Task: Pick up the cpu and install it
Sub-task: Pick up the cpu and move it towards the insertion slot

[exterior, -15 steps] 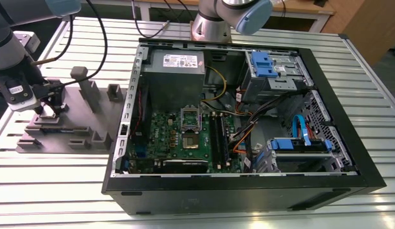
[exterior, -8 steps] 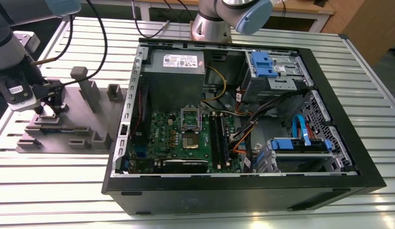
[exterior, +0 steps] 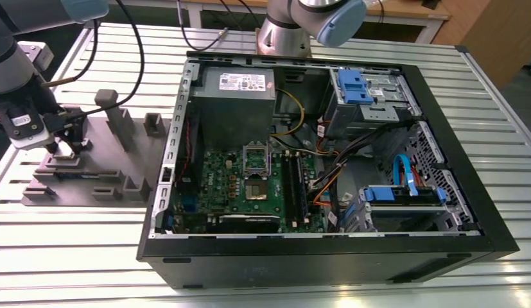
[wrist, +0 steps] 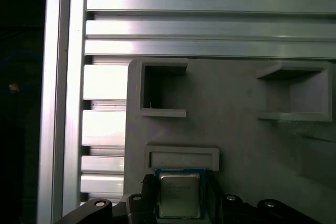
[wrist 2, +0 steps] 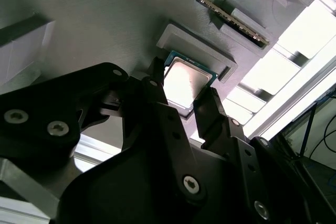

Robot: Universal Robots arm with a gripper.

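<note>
- Gripper low over the tray, which sits near the bench edge on the exterior view's left. The arm is pale grey with blue-capped joints.
- Black fingers, matt, flat-sided and bolted with bright screw heads, are closed in against two opposite edges of the cpu. One is on each side, gripping it.
- In both wrist views the cpu is a small flat square with a smooth silvery top that catches the light, ringed by a thin dark green rim.
- It is held flat at the tray surface, just beside a low rectangular raised frame. I cannot tell whether its underside rests on the tray.
- The tray is dull grey plastic with a faintly ribbed surface. It has square-cornered blocks and two open box-shaped pockets near its edge.
- A thin board stands on edge in a tray slot, with a row of small metallic contacts along it.
- The bench top is made of long brushed-aluminium slats, bright and reflective, with dark grooves between them.
- A computer case lies open in the middle of the bench, well apart from the gripper. Its shell is black and its inner frame bare grey metal.
- Inside it are a green circuit board, a grey metal box with a white printed label, blue plastic brackets and loose coloured cables.
</note>
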